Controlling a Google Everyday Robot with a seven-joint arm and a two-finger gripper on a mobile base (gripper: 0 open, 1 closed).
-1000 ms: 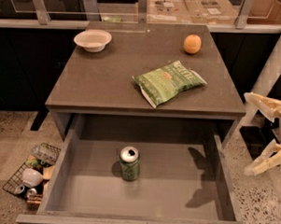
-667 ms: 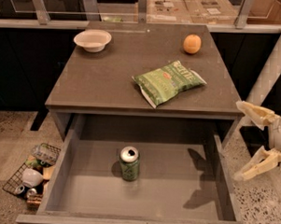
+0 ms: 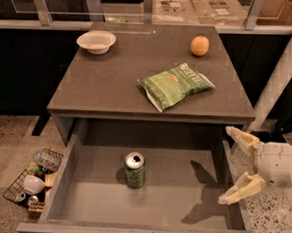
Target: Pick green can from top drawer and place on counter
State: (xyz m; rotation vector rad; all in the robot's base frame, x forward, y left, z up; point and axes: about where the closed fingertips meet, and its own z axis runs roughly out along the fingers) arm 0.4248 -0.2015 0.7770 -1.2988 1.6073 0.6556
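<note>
One green can (image 3: 134, 170) stands upright on the floor of the top drawer (image 3: 86, 198), close to the middle, with its silver top facing up. The drawer is pulled out in front of the table (image 3: 113, 83). The can is in the same spot as a second ago.

What has changed is your end effector (image 3: 225, 164). A second ago it was farther to the right and higher up, off to the side of the table. Now it has come left and down, and it sits at the right side of the drawer. Its two pale fingers (image 3: 242, 138) are spread wide apart, one above the other, and there is nothing between them. The tips point left and reach over the right wall of the drawer as you see it. The end effector is well apart from the can and does not touch it. Its dark shadow (image 3: 203, 189) falls on the drawer floor, to the right of the can.

On the table nothing has moved. A white bowl (image 3: 96, 41) sits at the back left. An orange (image 3: 200, 45) sits at the back right. A green chip bag (image 3: 175, 85) lies flat nearer the front, right of the middle. A wire basket (image 3: 21, 183) with small things in it sits on the floor to the left of the drawer.
</note>
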